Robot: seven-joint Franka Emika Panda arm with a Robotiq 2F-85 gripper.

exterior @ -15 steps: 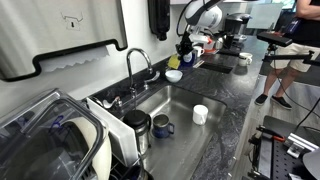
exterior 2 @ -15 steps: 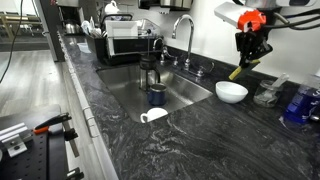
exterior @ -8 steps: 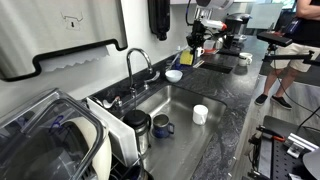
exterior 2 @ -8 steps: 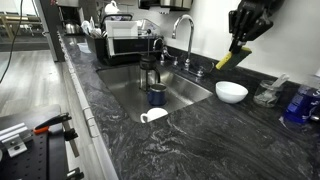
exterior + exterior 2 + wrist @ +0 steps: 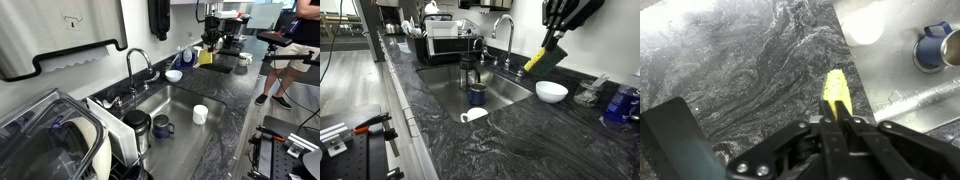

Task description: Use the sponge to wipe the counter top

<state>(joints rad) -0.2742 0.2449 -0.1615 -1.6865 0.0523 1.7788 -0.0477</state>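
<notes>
My gripper is shut on the yellow sponge and holds it high in the air. In both exterior views the sponge hangs tilted from the black fingers above the dark veined counter top, near the sink's edge; it also shows as a yellow block under the gripper. In the wrist view the counter top lies far below, with the steel sink to the right.
A white bowl sits on the counter by the faucet. The sink holds a white cup, a blue mug and a steel pot. A dish rack stands beside the sink. A person stands at the counter's far end.
The gripper has risen and moved away from the bowl and along the counter, carrying the sponge with it. The sponge now hangs less tilted.
</notes>
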